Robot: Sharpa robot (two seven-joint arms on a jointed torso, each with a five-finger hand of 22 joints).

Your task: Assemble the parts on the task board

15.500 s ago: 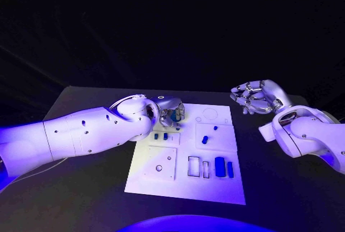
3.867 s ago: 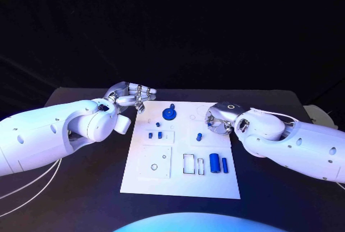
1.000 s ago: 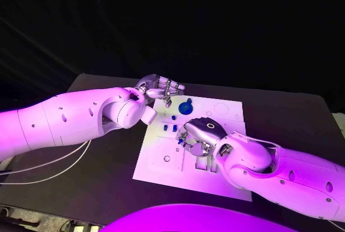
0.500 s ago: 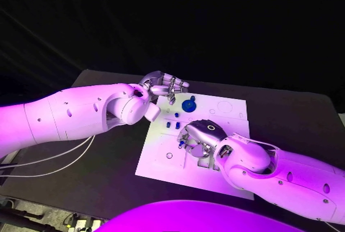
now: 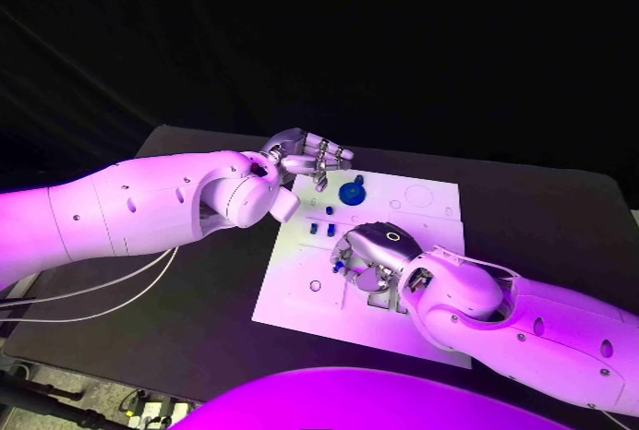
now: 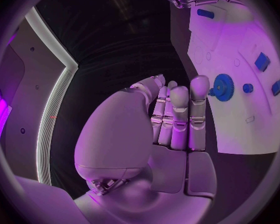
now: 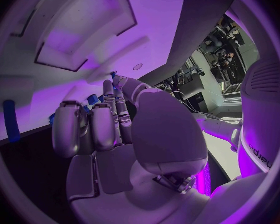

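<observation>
Right hand [image 5: 369, 261] has come down over mid task board [image 5: 433, 218], fingers curled around a small blue part [image 5: 340, 261], likely seating it; left hand [image 5: 304, 157] stays empty, fingers pressed together, beside the blue gear [image 5: 352, 192].

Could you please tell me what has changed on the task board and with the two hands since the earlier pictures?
The left hand has risen and hangs curled over the task board's far left corner. The blue gear now sits near that corner. The right hand has come in from the right and reaches down over the board's middle. The two small blue pegs stayed put.
</observation>
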